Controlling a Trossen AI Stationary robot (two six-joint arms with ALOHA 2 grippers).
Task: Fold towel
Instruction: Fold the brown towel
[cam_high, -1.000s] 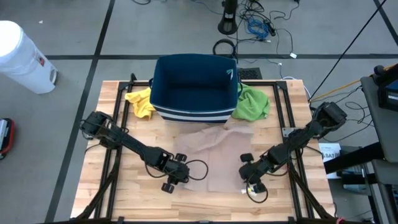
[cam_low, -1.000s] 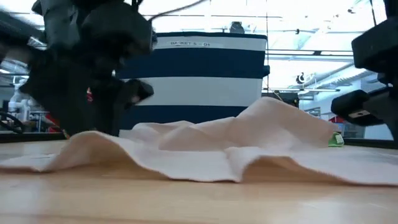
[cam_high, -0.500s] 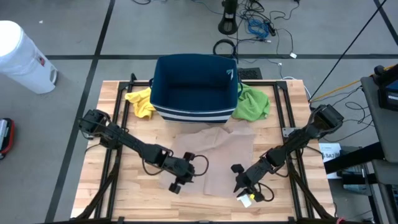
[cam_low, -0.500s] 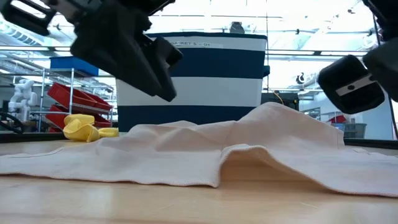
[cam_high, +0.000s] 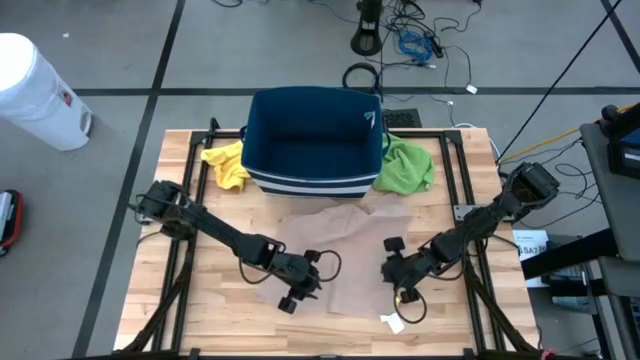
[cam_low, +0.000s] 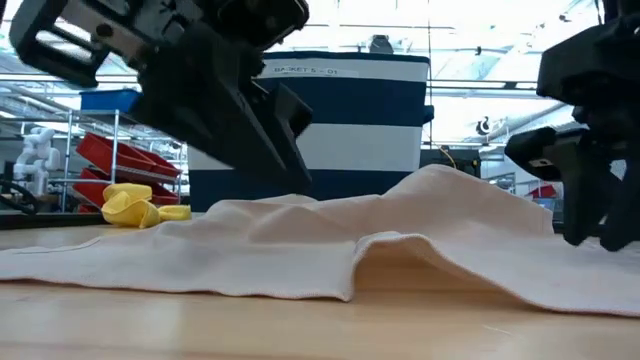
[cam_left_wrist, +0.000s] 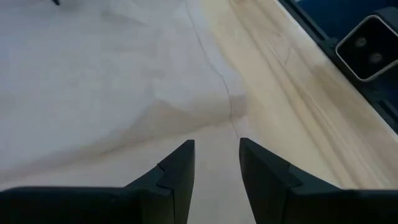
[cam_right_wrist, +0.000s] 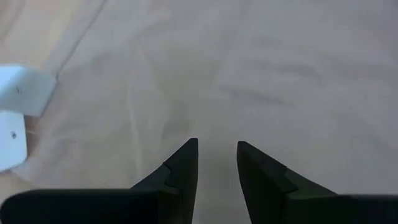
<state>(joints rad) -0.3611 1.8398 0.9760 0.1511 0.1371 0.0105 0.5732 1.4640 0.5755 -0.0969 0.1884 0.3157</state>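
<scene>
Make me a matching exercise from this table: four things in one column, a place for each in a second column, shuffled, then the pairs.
Things
1. yellow cloth
2. green cloth
3. towel
4. white tag

Places
A. on the table's near edge area, below the right gripper in the high view
B. beside the basket, on the left arm's side
C. spread on the table in front of the basket, between the two grippers
D. beside the basket, on the right arm's side

Pairs: 1-B, 2-D, 3-C, 4-A
</scene>
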